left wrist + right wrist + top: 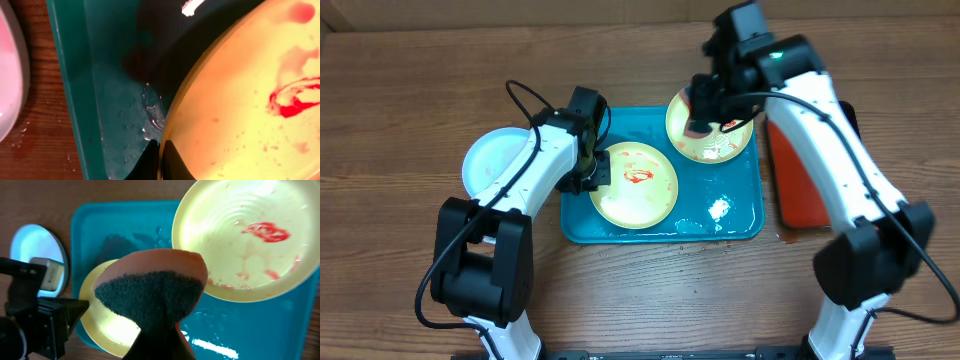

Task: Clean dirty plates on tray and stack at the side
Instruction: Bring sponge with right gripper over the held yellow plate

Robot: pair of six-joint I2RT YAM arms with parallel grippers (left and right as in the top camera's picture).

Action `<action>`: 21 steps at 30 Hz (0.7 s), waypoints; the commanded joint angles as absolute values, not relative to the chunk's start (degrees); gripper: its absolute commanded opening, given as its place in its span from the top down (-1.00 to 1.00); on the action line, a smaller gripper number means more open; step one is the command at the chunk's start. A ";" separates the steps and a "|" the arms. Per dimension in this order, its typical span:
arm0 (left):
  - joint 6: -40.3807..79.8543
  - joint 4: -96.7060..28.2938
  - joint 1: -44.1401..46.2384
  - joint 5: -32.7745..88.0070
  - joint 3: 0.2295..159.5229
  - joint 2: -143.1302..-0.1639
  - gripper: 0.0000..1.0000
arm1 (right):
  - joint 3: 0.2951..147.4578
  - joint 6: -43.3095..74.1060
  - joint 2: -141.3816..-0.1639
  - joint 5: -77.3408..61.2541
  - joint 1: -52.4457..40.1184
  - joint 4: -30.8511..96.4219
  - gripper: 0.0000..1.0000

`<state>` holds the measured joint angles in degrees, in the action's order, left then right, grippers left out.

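Leftmost, the pale blue-white plate (492,162) sits on the tabletop (400,100), just beside the tray (720,225). The left gripper (595,172) is clenched on the left rim of the near yellow-green plate (638,190), red-smeared, inside the tray. At the tray's far right corner lies the far yellow-green plate (720,145), also smeared. Over it, the right gripper (703,100) is grasping a sponge (150,287). A red tray (798,185) lies rightmost.

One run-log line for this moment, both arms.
left gripper: shut on rim of near yellow plate | right gripper: shut on sponge over far yellow plate | pale plate: on table beside tray
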<state>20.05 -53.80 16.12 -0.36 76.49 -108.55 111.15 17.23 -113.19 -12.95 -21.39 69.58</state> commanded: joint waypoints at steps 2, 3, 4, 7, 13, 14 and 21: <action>22.28 -50.68 15.11 -0.10 74.00 -109.12 0.91 | 110.91 18.06 -116.36 -12.23 -23.75 68.10 0.92; 22.31 -50.06 15.07 0.05 73.60 -109.12 0.91 | 110.91 18.13 -117.19 -12.25 -24.29 67.72 0.92; 22.28 -49.54 15.05 0.03 73.23 -109.14 0.91 | 110.91 18.33 -117.95 -12.25 -24.77 67.51 0.92; 22.28 -48.29 14.98 -0.08 72.14 -109.25 0.92 | 110.89 19.62 -120.07 -12.23 -25.93 67.22 0.92; 22.33 -44.51 14.94 -0.23 68.31 -109.40 0.92 | 110.89 20.01 -124.64 -12.23 -28.86 66.46 0.93; 22.31 -44.23 14.90 -0.25 67.88 -109.40 0.91 | 110.89 20.01 -125.43 -12.23 -29.28 66.46 0.92; 22.33 -44.21 13.69 -0.40 67.59 -109.40 0.92 | 110.89 20.01 -130.45 -12.23 -30.37 66.39 0.92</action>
